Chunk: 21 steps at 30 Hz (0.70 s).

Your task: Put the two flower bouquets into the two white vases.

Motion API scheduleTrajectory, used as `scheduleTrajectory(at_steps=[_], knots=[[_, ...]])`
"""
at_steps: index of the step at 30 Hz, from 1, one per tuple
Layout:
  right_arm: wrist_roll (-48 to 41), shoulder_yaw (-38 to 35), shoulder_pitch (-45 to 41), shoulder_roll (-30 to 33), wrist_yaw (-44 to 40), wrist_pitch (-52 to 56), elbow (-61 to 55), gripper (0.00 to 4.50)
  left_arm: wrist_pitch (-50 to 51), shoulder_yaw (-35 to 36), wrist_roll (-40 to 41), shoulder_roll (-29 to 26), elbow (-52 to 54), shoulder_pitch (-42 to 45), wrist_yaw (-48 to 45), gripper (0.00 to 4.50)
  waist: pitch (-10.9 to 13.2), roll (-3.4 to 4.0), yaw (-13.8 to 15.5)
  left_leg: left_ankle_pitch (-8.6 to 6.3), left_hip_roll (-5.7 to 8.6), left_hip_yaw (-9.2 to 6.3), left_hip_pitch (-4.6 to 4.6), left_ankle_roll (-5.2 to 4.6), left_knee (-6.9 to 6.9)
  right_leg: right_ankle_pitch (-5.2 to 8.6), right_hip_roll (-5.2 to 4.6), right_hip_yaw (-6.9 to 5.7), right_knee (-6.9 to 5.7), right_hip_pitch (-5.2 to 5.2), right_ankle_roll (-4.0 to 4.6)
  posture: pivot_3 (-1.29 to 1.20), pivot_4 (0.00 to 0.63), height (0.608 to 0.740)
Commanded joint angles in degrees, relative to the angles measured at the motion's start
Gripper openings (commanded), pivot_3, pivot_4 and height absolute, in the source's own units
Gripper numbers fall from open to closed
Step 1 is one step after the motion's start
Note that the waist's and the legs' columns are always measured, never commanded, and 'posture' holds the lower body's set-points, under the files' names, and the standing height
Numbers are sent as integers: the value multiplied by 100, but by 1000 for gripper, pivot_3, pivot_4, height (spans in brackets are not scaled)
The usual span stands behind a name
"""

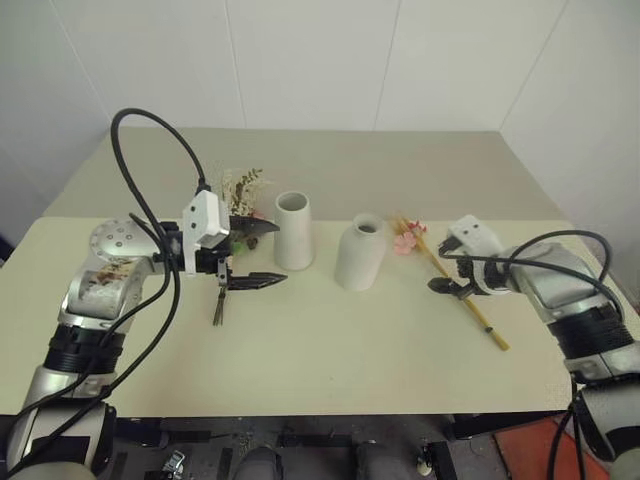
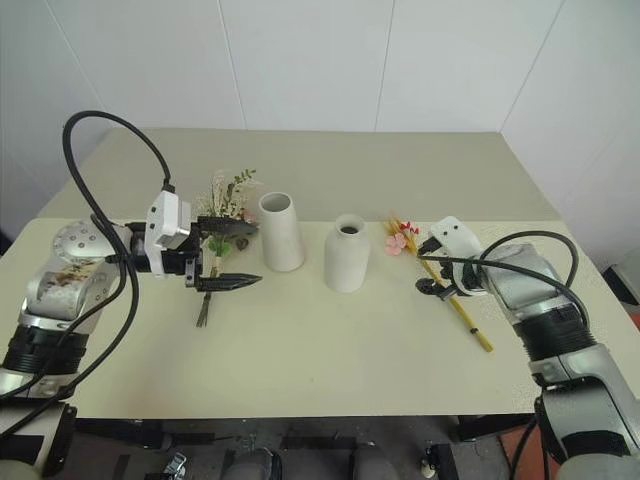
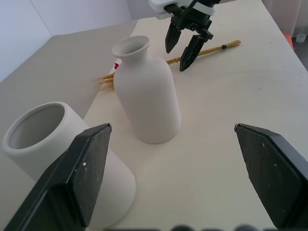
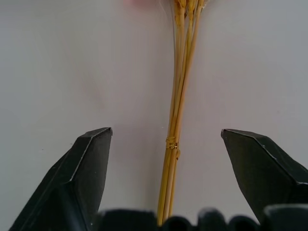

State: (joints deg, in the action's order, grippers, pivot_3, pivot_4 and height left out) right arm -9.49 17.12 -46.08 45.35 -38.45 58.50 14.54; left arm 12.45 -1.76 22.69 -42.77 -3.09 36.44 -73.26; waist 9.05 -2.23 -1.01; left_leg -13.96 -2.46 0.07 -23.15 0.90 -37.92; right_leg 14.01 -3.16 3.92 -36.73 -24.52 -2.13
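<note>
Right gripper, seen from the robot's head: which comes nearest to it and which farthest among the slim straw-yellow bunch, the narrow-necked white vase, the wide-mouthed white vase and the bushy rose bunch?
From the right gripper:
1. Slim straw-yellow bunch, lying under it.
2. Rounded narrow-necked white vase, mid-table.
3. Straight wide-mouthed white vase, further left.
4. Bushy pink rose bunch, far left beside the left gripper.

Bright, even, diffuse light, soft faint shadows on the table (image 1: 330,340), sharp focus, no glare.
</note>
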Motion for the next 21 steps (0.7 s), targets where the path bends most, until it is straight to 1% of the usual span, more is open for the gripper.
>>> scheduleTrajectory(at_steps=[1,4,8,9,10,16,21], knots=[[200,-5,-229,36,-209,-191,117,2954,-159,150,-5,-25,69,-87,20,4500,0,0,-1,0,-1,0,1,0,0,0,1,0,-3,0,0,0,150,740],[286,15,-318,-29,-275,-143,236,1810,-190,206,-21,-34,83,-171,61,4500,0,0,-2,0,0,-1,3,0,-3,-1,1,-1,-13,0,0,0,150,740],[371,30,-339,-84,-381,-116,310,409,-267,258,-33,-15,100,-236,130,4500,0,1,-5,0,0,-1,9,0,-13,-3,1,-1,-28,2,1,0,150,740],[383,32,-336,-91,-408,-105,307,116,-276,261,-24,-17,102,-245,134,4500,0,0,-5,1,0,-1,10,0,-13,-3,1,-1,-30,3,1,0,150,740],[393,22,-323,-112,-408,-83,304,52,-287,277,-14,-9,105,-259,161,4500,0,0,-6,1,0,-1,11,-1,-15,-3,2,-1,-32,3,1,0,150,740],[509,-178,-283,-261,-205,-26,360,52,-408,295,-26,3,44,-301,244,4500,0,1,-11,1,-1,-2,9,-1,-27,-6,2,-1,-34,5,0,0,150,740],[514,-462,-153,-168,-53,-112,-164,52,-410,306,5,17,15,-277,282,4500,0,1,-8,1,-1,-2,7,-1,-34,-11,2,-1,-36,5,-1,0,150,740]])
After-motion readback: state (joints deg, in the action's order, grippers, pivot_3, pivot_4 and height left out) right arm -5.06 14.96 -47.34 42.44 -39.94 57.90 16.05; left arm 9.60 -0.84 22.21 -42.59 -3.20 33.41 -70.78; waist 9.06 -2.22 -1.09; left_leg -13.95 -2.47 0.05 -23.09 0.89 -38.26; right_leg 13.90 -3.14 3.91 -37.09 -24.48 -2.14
